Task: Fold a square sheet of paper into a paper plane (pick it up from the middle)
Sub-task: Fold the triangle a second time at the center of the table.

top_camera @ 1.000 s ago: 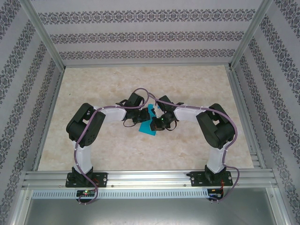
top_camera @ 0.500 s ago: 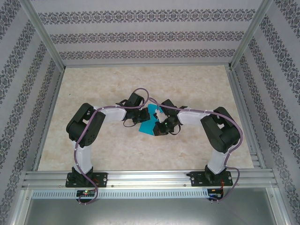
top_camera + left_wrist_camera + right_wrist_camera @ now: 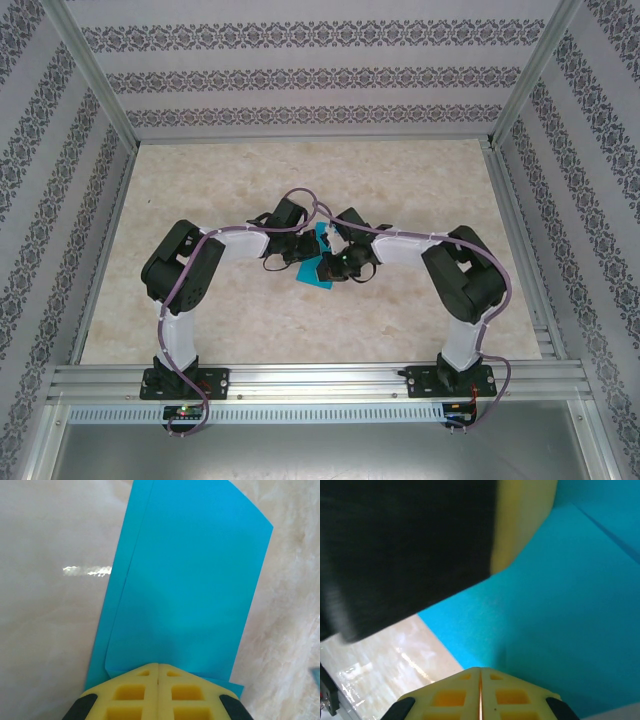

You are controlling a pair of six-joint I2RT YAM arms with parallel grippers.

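Beige marble-look table (image 3: pixel 250 180) centre, cyan-blue sheet (image 3: pixel 185 580) folded double w/ offset edges, L gripper (image 3: pixel 158 667) pinched shut on its edge, R gripper (image 3: pixel 480 671) shut and sliding over it, R wrist nearer L than half a sec earlier.

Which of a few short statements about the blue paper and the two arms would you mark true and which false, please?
1. The paper shows two overlapping layers. True.
2. The left jaws stand wide open. False: they are shut, with their tips at the paper.
3. The paper is red. False: it is blue.
4. The paper sits between the left arm and the right arm, near the middle of the table. True.
5. The right jaws are shut. True.
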